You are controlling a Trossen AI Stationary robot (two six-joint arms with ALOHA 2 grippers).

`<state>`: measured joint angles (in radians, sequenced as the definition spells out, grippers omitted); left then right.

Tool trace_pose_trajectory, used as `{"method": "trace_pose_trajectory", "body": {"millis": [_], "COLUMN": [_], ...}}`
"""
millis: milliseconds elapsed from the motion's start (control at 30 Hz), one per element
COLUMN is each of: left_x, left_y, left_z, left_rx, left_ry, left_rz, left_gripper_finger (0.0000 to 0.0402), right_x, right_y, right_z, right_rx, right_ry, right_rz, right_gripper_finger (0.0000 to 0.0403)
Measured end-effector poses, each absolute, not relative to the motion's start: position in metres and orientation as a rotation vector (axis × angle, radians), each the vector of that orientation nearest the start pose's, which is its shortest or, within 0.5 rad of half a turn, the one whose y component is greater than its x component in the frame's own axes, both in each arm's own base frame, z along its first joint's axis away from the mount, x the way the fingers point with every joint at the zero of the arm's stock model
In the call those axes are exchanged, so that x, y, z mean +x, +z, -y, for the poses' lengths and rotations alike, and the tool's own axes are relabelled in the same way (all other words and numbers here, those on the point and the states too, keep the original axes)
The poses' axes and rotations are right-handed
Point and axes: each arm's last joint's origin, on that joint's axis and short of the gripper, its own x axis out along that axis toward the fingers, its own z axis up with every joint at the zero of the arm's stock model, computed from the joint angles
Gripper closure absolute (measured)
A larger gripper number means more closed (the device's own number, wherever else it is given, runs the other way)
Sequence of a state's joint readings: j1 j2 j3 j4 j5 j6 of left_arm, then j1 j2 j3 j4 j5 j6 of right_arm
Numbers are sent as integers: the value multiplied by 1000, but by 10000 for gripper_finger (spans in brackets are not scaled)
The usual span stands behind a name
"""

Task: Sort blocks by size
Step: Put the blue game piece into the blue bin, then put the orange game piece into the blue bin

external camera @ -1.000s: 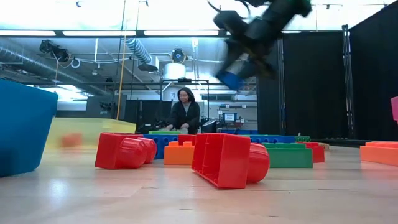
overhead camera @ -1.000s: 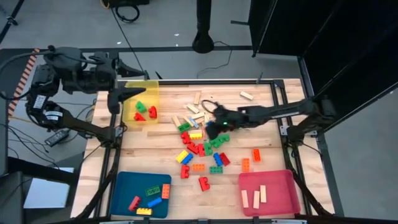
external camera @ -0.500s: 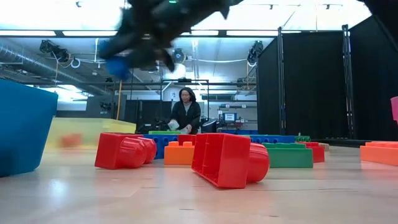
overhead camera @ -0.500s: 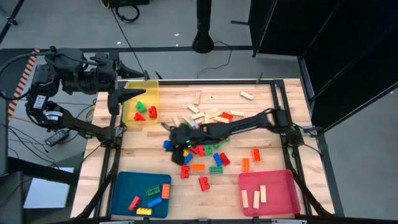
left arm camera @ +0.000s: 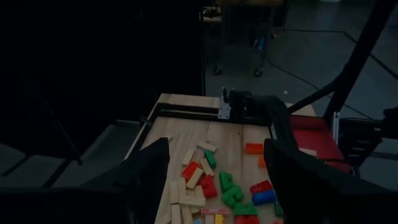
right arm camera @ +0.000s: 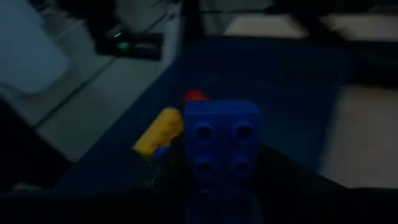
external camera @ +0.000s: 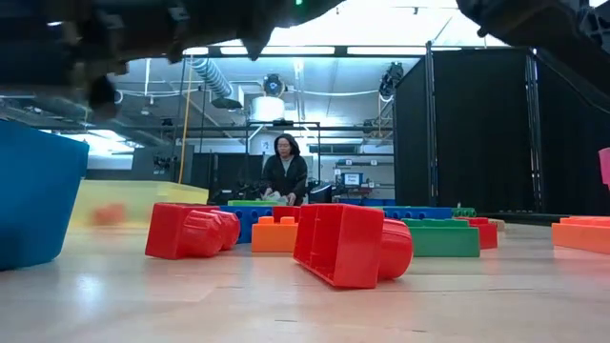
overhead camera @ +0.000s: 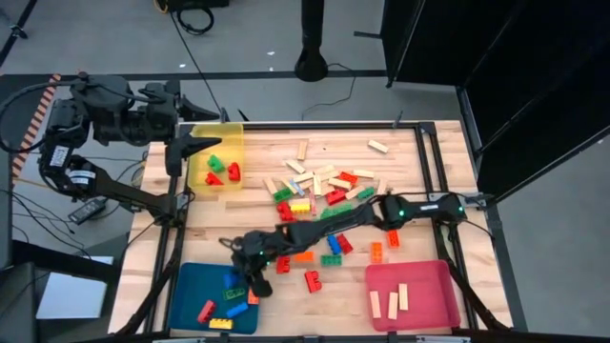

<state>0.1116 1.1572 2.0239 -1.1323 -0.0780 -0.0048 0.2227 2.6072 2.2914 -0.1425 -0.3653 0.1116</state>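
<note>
My right gripper point(overhead camera: 251, 274) reaches over the blue tray point(overhead camera: 191, 286) at the near left and is shut on a blue studded block point(right arm camera: 221, 140). In the tray lie a yellow block point(right arm camera: 158, 132), a red one point(right arm camera: 194, 96) and others. Loose blocks point(overhead camera: 315, 195), studded bricks and pale wooden bars, lie scattered on the table's middle. My left gripper point(overhead camera: 203, 126) hangs open, high over the yellow tray point(overhead camera: 229, 143), holding nothing; its wrist view shows both fingers point(left arm camera: 146, 180) spread apart above the pile. My right gripper pinches the blue block between its two fingers, which lie on the block's two side faces point(right arm camera: 186, 168). It comes from the table's right, slanting down. The block's studded top faces the wrist camera, and the block hangs clear above the blue tray's floor.
A pink tray point(overhead camera: 410, 291) with wooden bars stands at the near right. The yellow tray holds red and green blocks point(overhead camera: 222, 169). Big red blocks point(external camera: 343, 243) lie close before the low camera. A person point(external camera: 283, 171) sits in the room behind the table.
My right gripper has swept from the pile at the table's middle toward the near left corner, sinking and rolling as it went. It has carried the blue block along and now stands over the blue tray. The right arm has stretched out across the table.
</note>
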Motion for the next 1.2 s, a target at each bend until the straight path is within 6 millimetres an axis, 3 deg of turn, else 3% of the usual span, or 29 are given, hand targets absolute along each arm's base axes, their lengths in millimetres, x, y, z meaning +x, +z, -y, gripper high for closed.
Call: {"method": "trace_pose_trajectory", "body": {"millis": [133,233,367,500,633,733,833,967,1067,1200], "left_x": [119,119,119,119,119,119,119,119,119,119], "left_y": [545,545,546,546,546,546,546,546,546,545], "left_z": [-16,-16,-16,-16,-16,-16,-16,-16,-16,-16], "left_rx": [-9,-9,-9,-10,-10,-10,-10,-10,-9,-6], "left_ry": [191,191,191,191,192,192,192,191,194,214], "left_rz": [-265,-265,-264,-263,-263,-263,-263,-263,-264,-267], "left_gripper_finger": [133,133,133,133,133,133,133,133,133,133], "right_x": [569,568,567,564,550,528,492,433,399,367], "right_y": [156,153,163,181,226,268,310,341,352,370], "right_z": [-147,-144,-143,-142,-119,-90,-59,-28,-18,-28], "right_rx": [216,186,94,70,-27,-133,-169,-95,51,266], "right_ry": [587,570,549,539,450,361,227,-34,-211,-318], "right_rz": [-560,-583,-547,-531,-597,-686,-833,-1158,-1332,-1246], "right_gripper_finger": [248,239,141,72,60,72,89,109,120,129]}}
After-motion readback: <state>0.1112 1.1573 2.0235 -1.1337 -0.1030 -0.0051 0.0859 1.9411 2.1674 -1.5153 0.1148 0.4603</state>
